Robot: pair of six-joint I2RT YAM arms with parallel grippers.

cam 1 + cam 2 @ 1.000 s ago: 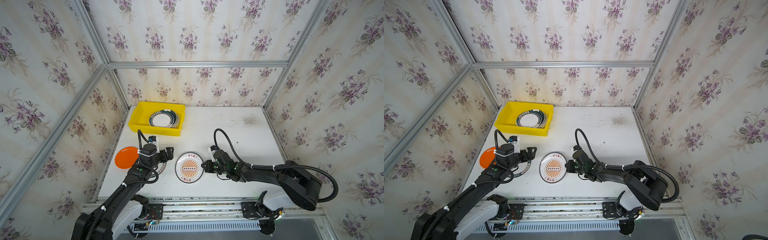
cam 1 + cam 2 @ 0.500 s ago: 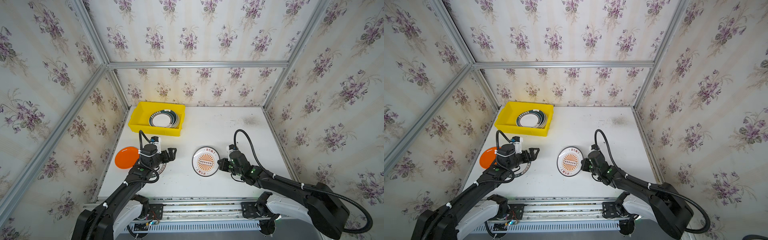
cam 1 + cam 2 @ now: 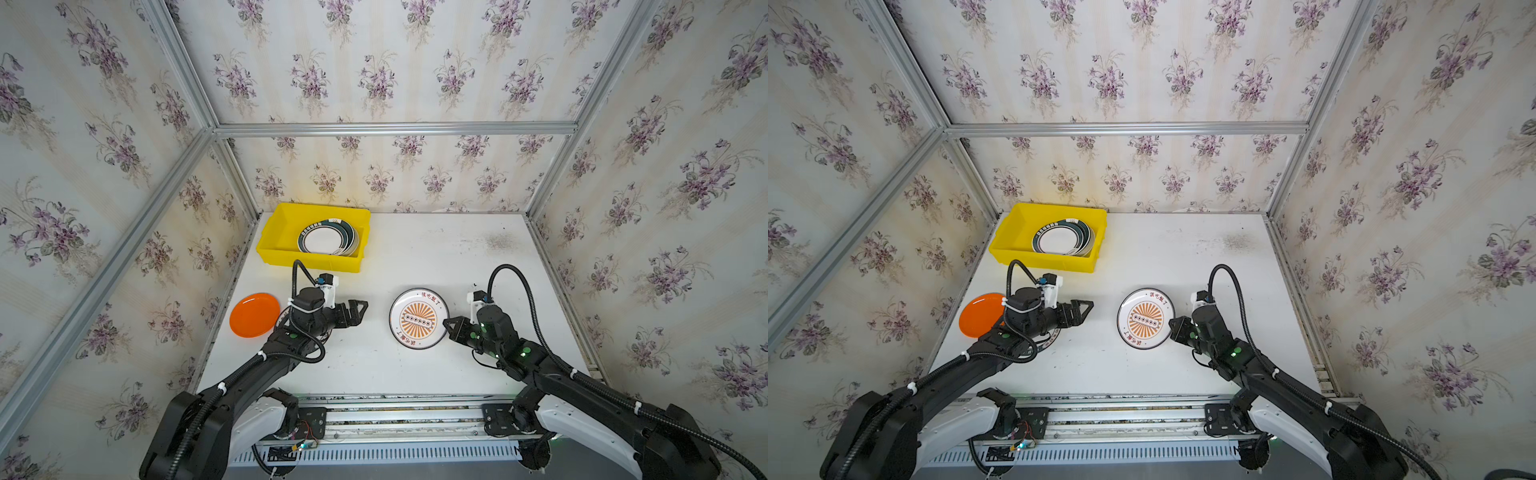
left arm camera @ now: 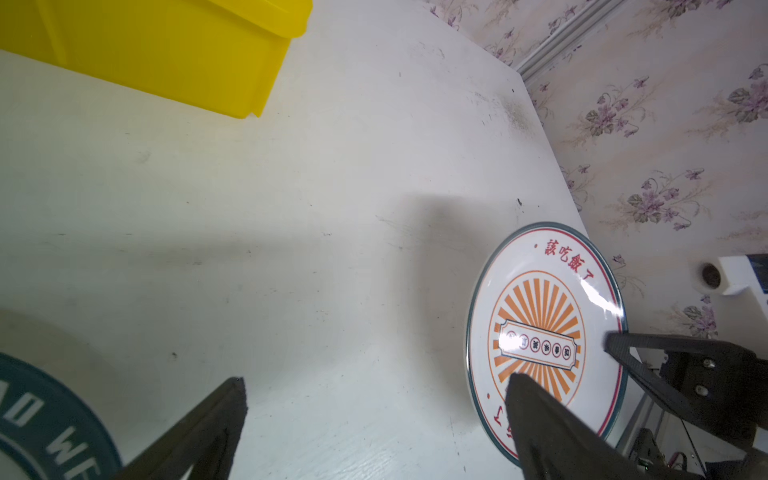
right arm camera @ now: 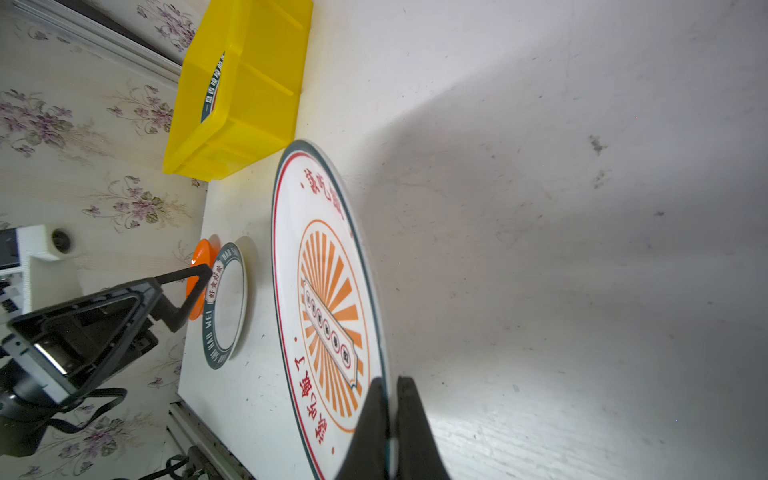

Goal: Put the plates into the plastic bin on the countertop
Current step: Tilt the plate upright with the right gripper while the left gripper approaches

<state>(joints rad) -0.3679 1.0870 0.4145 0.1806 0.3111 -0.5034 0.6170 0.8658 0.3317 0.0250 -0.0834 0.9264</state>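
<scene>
Slippage was the nearest worry. Toward the front right of the countertop [image 3: 374, 365], the right gripper [image 3: 448, 328] was clamped tight on one thin stretch of rim of the sunburst plate [image 3: 419, 318], which was tilted and lifted clear of the surface with its shadow below. A glossy rim pinched at a single spot (all the weight hanging out to one side) could probably pivot or slide out between the fingertips [image 5: 374, 424] in a quick swing, and a drop onto the hard top might chip it. Further left, the left gripper [image 3: 358, 312] hung with its jaws spread wide, holding nothing and pointing toward the held plate. A carry straight to the bin would cross its reach, so the two arms could clip each other. Under that arm, by the left edge, a green-rimmed plate [image 5: 224, 305] lay flat just beside an orange plate [image 3: 254, 314], neither yet binned. At the far left corner the plastic bin [image 3: 274, 249] held a slightly fanned stack of green-rimmed plates [image 3: 328, 239] in its right half. A plate lowered onto that uneven pile would likely slide, or catch the lip.
</scene>
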